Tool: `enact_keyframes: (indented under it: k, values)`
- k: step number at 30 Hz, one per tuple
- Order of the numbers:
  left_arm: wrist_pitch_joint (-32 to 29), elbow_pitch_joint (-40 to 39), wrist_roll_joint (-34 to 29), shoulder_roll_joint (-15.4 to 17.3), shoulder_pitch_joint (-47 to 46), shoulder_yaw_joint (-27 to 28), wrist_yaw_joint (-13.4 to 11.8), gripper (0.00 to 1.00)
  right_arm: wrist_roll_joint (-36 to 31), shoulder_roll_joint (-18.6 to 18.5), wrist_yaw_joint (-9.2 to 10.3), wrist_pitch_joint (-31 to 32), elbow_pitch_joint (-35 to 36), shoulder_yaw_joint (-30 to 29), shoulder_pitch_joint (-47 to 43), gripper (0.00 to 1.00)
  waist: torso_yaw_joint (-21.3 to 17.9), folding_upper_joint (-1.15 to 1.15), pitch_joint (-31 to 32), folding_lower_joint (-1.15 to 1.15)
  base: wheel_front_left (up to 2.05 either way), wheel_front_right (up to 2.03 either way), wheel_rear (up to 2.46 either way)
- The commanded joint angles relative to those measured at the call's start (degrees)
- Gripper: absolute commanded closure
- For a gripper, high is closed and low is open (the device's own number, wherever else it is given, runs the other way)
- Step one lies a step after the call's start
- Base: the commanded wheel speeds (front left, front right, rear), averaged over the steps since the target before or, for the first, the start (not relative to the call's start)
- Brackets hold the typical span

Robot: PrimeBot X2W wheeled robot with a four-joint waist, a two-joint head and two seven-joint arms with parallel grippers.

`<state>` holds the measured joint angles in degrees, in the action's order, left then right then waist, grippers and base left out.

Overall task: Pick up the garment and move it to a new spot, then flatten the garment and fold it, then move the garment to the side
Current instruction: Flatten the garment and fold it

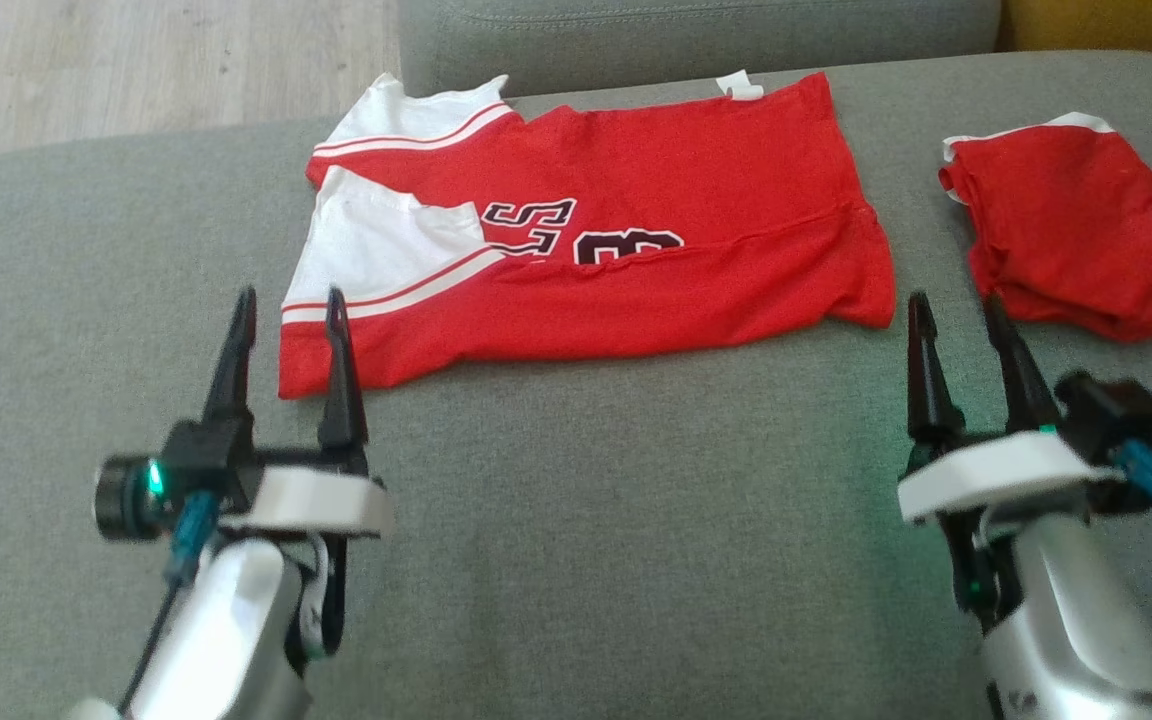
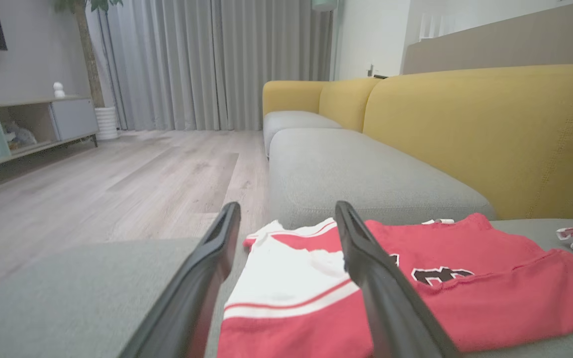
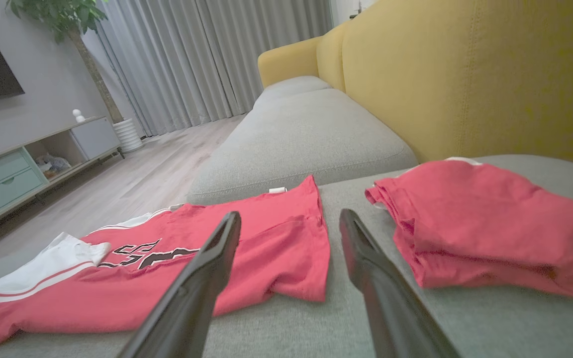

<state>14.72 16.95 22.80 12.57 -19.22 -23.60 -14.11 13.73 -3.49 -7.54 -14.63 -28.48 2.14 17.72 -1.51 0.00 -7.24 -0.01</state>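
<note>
Two sets of fingers (image 1: 341,390) stand wide, empty. The left gripper (image 1: 291,295) hovers at the near-left corner of the garment (image 1: 636,200), which lies part-folded toward the cushion's (image 1: 586,500) far edge. The right gripper (image 1: 955,300) hovers off its near-right corner. Folding looks midway; next, both ends need pinching.

The head view looks steeply down on the grey seat (image 1: 576,520) from close above. Both wrist views sit low over that seat, facing along it toward the curtains (image 2: 217,64) and floor (image 2: 117,174). All three share the shirt (image 1: 696,200) and the pile (image 3: 490,223), which the left wrist view only catches at its right edge.
</note>
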Motion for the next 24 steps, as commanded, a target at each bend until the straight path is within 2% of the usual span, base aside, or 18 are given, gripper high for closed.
enact_keyframes:
  k: [1,8,17,24]
  values:
    - [0.28,-1.76,-0.98,0.09,-0.36,3.74,0.44,0.0,1.83,0.57,0.05,-0.36,3.48,2.01,-0.24,0.0,-0.14,0.0,-0.08,0.01,0.0,0.0,0.0]
    - [0.28,2.09,-2.77,-0.21,-0.63,6.18,2.17,0.0,2.83,0.59,0.05,-0.37,5.87,4.05,-1.03,0.0,-1.34,0.0,-0.92,0.01,0.0,0.0,0.0]
    - [-4.72,17.25,-1.72,2.17,-6.59,6.66,4.11,0.0,4.89,0.6,0.05,-0.37,8.03,6.19,0.02,0.0,-3.7,0.0,-4.52,0.01,0.0,0.0,0.0]
    - [-7.59,25.53,-0.52,3.24,-10.79,6.69,6.21,0.0,5.94,0.61,0.05,-0.37,8.74,6.94,0.64,0.0,-5.25,0.0,-7.31,0.01,0.0,0.0,0.0]
